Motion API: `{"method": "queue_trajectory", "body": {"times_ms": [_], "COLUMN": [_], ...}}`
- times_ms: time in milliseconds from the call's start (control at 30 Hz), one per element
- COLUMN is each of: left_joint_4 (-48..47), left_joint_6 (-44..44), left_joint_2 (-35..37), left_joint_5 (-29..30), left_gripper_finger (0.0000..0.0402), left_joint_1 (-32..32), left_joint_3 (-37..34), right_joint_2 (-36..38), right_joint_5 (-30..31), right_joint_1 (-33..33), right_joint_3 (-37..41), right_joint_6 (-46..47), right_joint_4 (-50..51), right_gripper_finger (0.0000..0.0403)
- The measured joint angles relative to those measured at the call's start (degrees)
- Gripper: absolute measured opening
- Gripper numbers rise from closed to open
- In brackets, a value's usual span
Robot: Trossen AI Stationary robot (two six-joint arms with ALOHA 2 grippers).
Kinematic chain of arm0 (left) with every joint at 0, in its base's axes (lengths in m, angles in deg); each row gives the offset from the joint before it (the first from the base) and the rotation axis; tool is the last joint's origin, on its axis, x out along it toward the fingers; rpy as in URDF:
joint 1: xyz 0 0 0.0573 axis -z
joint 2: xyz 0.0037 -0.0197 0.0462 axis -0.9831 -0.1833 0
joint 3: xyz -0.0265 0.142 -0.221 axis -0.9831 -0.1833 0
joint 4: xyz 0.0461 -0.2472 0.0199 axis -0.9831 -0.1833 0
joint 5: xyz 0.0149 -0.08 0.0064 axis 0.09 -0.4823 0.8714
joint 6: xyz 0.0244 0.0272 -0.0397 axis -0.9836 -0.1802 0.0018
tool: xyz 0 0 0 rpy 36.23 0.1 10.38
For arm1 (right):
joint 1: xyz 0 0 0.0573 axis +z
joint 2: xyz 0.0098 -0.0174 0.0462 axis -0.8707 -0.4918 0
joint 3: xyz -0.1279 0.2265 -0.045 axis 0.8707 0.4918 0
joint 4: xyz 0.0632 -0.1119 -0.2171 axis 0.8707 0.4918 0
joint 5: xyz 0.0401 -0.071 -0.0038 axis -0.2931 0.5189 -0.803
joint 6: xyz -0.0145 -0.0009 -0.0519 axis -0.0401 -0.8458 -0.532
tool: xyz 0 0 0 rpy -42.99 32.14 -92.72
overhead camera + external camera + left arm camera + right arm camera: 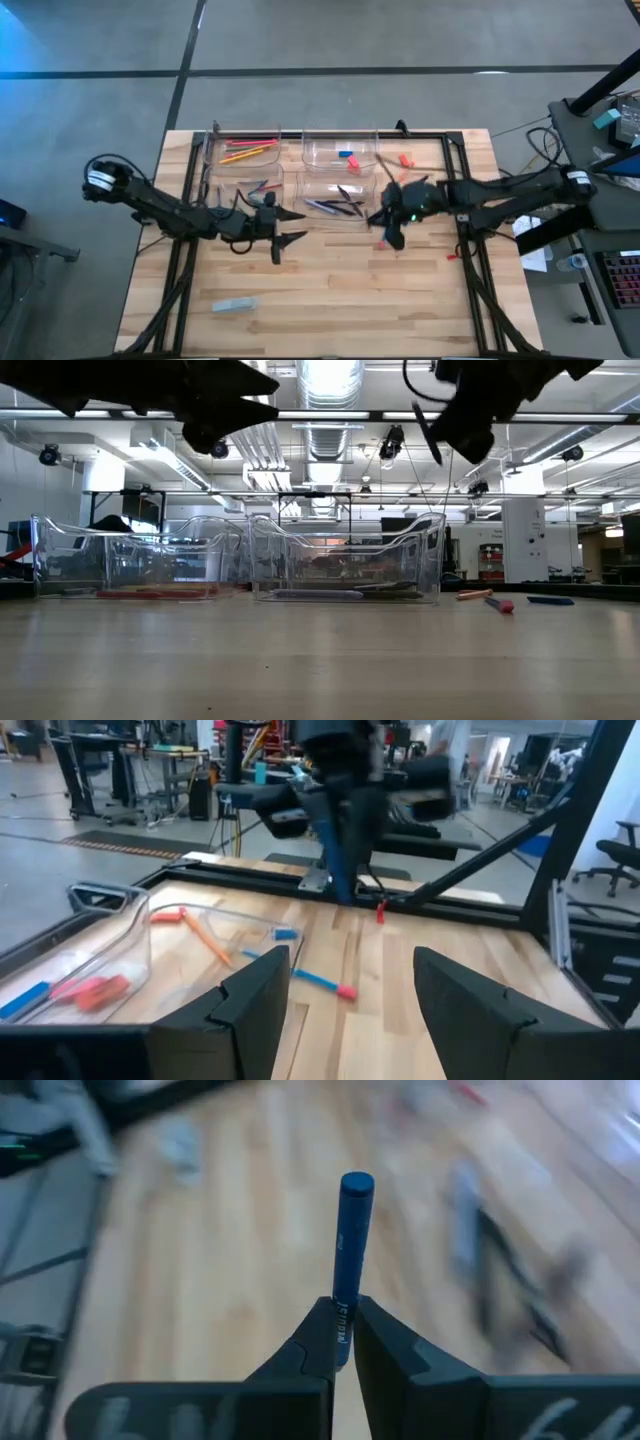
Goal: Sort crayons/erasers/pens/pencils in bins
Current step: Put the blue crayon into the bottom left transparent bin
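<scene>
Now, step in hand: I am carrying one stick that I have pinched up, and it has yet to reach a bin; other pieces lie loose on the table, so the sorting looks to me well under way but not finished.
Right gripper: my right gripper (342, 1342) is pressed together on a blue crayon (349, 1250), which stands out past the fingertips; in the high view this gripper (389, 236) hangs just right of centre, beside the lower right bin.
Left gripper: my left gripper (290, 227) is spread apart and holds nothing; it hovers left of centre in the high view, near the lower bins.
Bins: four clear bins (376, 150) sit in a block in the upper middle of the high view. The upper left one holds pencils (245, 150), the upper right one holds erasers (347, 157), the lower right one holds dark pens (335, 207), and the lower left one holds a few short sticks (262, 187) I take for crayons.
Loose pieces: an orange stick and a red piece (405, 158) lie right of the bins.
Next move, as I judge it: bring the blue crayon to the open left gripper, close that on it, spread the right fingers, then take it to the lower left bin with the left gripper.
</scene>
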Motion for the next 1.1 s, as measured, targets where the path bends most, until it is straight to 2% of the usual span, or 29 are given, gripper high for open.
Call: {"method": "queue_trajectory", "body": {"times_ms": [100,200,333,433,633,1100], "left_joint_4": [0.34,0.10,0.10,0.09,0.31,-0.25], "left_joint_6": [0.34,0.50,0.56,0.60,2.28,6.78], "left_joint_2": [-1.71,-3.78,-7.47,-10.36,-14.25,-14.45], "left_joint_5": [-0.04,-2.80,-6.40,-6.80,-6.90,-9.47], "left_gripper_finger": [0.0199,0.0203,0.0228,0.0255,0.0289,0.0284], "left_joint_1": [0.00,0.00,0.07,0.04,0.04,0.00], "left_joint_3": [1.80,3.57,6.80,9.11,12.12,12.84], "right_joint_2": [-2.89,-6.71,-12.55,-16.64,-23.02,-30.89], "right_joint_5": [2.24,4.34,5.68,5.86,6.03,6.60], "right_joint_1": [5.87,9.70,12.17,12.45,12.36,12.49], "right_joint_3": [-0.02,-0.04,-0.07,-0.23,-2.07,-11.47], "right_joint_6": [-1.10,-1.71,-2.74,-3.85,-5.95,-10.75], "right_joint_4": [-8.49,-15.35,-23.78,-29.00,-34.20,-32.52], "right_gripper_finger": [0.0018,0.0018,0.0018,0.0018,0.0018,0.0018]}}
